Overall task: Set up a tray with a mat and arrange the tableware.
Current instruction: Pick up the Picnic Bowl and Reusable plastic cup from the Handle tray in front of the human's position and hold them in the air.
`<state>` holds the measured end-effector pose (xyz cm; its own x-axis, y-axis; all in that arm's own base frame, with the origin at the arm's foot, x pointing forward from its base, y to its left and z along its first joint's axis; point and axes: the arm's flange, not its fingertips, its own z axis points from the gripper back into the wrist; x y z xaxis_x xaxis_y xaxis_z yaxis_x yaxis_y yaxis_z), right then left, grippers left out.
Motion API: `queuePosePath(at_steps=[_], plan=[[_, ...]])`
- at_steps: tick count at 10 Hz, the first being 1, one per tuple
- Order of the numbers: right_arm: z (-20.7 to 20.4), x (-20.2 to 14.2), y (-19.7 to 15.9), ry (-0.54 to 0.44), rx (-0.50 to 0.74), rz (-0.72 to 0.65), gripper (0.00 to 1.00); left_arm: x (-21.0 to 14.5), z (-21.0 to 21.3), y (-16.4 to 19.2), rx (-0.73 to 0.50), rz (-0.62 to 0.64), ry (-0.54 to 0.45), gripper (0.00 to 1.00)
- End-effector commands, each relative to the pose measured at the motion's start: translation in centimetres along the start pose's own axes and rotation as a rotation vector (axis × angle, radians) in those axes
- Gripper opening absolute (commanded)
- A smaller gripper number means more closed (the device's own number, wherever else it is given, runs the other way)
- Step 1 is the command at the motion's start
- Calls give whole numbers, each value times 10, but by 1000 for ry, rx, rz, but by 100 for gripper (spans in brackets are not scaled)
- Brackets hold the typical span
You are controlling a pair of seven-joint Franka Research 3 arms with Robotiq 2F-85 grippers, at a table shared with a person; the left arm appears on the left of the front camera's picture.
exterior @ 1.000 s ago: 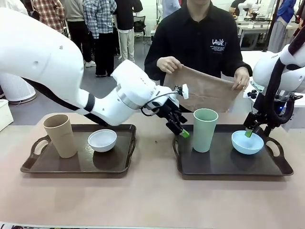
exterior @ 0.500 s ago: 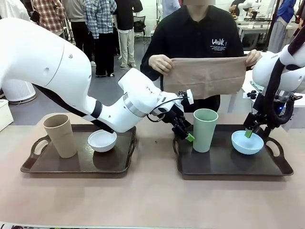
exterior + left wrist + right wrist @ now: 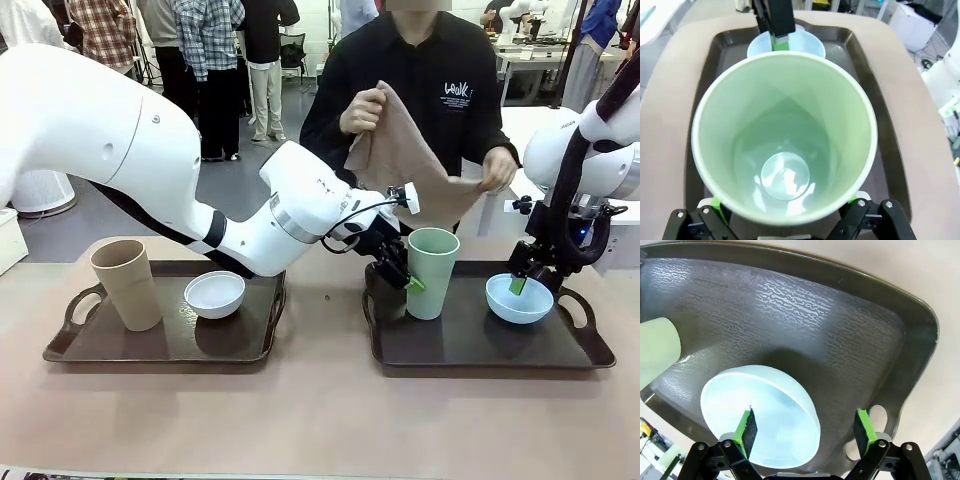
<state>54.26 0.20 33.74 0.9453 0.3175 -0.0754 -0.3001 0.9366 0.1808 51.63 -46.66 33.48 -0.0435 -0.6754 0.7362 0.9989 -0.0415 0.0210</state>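
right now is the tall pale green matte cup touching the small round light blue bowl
Apart. The front view shows bare dark tray between the pale green cup and the light blue bowl.

Tall tan cup (image 3: 126,283) upright on the left dark tray (image 3: 150,347), small white bowl (image 3: 214,294) just beside it, pale green cup (image 3: 431,272) upright on the right dark tray (image 3: 470,342), light blue bowl (image 3: 519,298) near it, brown mat (image 3: 405,165) held up, draped, behind them
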Motion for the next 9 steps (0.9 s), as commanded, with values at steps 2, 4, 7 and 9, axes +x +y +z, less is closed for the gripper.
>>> queuePosePath(at_steps=[2,4,7,9], plan=[[-6,-2,1,17,-14,-2,100,12,-9,4,-36,-3,16,100],[-8,-1,2,14,-8,9,100,17,-14,3,-50,-9,14,100],[-9,-1,2,17,-12,29,33,17,-15,3,-49,-20,-11,42],[-10,-1,3,20,-14,32,0,17,-14,3,-53,-14,-19,0]])
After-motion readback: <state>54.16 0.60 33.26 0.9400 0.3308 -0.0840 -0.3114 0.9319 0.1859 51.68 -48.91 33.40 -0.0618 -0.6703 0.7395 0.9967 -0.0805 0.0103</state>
